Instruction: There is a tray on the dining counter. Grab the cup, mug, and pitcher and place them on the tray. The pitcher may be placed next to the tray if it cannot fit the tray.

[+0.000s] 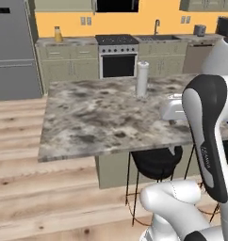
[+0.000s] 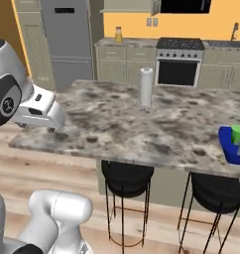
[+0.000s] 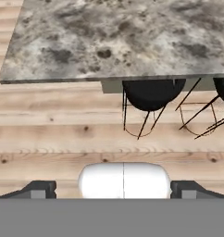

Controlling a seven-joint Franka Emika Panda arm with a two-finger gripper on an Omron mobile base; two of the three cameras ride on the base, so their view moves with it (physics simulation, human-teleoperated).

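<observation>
The blue tray (image 2: 229, 148) lies at the right end of the dining counter (image 2: 122, 124), cut by the picture's edge. The green cup (image 2: 238, 133) stands in it. The pitcher (image 2: 118, 34) of orange-yellow liquid stands on the back kitchen counter left of the stove, also seen in the left base view (image 1: 58, 34). A small grey mug (image 1: 199, 30) sits on the back counter right of the sink. My gripper (image 3: 114, 190) hangs open and holds nothing, above the wooden floor in front of the dining counter's near edge, far from all three vessels.
A white paper towel roll (image 1: 142, 78) stands upright on the dining counter. Black round stools (image 2: 127, 178) are tucked under its near edge. A stove (image 1: 118, 59) and a grey fridge (image 1: 14, 47) line the back wall. A dark appliance (image 1: 226, 26) sits at the far right.
</observation>
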